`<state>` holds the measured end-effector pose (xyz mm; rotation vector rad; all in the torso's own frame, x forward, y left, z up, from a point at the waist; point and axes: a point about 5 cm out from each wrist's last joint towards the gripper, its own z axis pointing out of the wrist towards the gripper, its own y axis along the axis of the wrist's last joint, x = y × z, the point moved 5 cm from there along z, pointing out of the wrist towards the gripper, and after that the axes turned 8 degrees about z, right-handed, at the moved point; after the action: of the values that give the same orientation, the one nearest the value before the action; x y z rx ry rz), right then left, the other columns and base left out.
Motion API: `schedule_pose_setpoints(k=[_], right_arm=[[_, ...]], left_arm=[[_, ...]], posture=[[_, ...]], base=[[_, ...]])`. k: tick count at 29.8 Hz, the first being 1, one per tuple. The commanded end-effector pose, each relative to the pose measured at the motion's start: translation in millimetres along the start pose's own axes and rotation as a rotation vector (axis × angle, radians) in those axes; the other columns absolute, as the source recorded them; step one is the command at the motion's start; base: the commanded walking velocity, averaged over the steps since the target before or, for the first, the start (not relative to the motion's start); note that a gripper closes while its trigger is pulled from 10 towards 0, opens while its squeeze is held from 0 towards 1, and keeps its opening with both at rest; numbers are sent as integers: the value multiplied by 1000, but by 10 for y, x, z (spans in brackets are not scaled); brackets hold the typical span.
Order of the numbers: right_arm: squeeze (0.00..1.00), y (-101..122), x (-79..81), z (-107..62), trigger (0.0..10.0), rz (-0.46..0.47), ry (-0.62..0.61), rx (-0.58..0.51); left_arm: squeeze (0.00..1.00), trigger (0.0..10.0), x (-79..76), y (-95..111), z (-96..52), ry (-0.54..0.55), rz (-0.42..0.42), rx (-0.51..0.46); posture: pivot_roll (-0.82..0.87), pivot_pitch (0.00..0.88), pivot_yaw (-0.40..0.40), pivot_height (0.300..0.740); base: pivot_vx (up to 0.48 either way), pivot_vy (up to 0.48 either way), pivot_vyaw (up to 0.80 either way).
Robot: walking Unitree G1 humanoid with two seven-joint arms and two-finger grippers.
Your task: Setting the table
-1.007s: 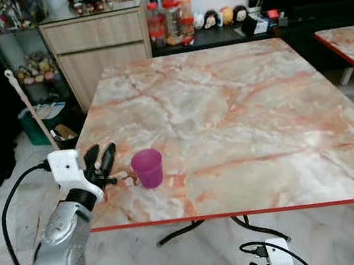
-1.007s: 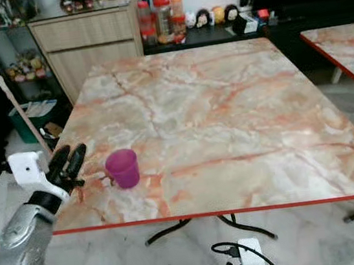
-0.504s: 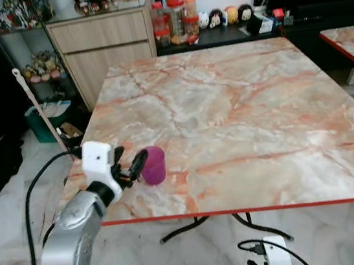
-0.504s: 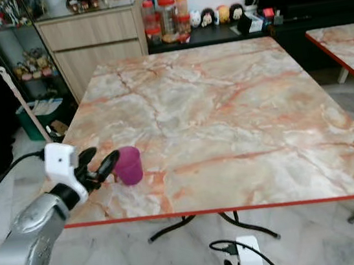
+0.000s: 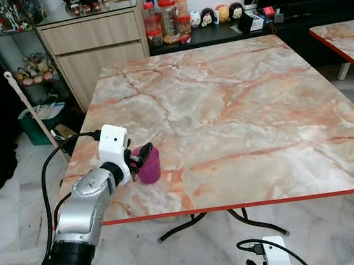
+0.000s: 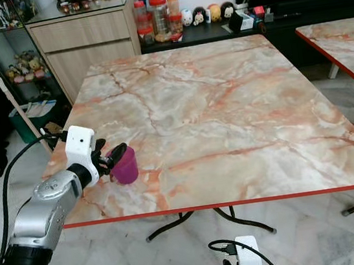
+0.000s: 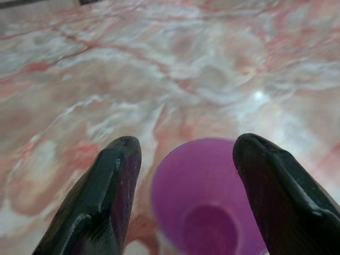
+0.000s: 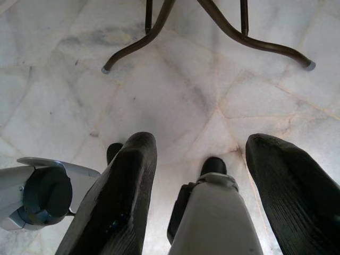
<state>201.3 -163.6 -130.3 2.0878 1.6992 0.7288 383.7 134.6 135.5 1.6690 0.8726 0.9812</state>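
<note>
A small purple cup is standing upright near the front left corner of a marble-patterned surface. The robot's left gripper is reaching in from the cup's left side, its jaws spread wide with one black finger on either side of the rim, not yet closing on it. The right gripper is hanging low beside the robot, jaws open and holding nothing, pointing down at the pale marble floor and the surface's dark metal legs.

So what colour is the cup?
Purple, the cup; best seen in the left wrist view.
</note>
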Motion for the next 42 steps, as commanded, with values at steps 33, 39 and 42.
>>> schedule_pose_setpoints(k=[33,39,42], right_arm=[[0,-1,25,2,10000,30,2,-6],[0,-16,24,-1,10000,32,1,-3],[0,-28,26,-3,10000,32,3,0]], left_arm=[[0,10000,127,213,282,0,25,-3],[0,10000,197,310,314,7,58,-15],[0,10000,212,238,342,-12,101,39]], posture=[[14,0,80,709],[14,0,83,709],[12,0,86,709]], base=[[0,0,0],[0,0,0],[0,0,0]])
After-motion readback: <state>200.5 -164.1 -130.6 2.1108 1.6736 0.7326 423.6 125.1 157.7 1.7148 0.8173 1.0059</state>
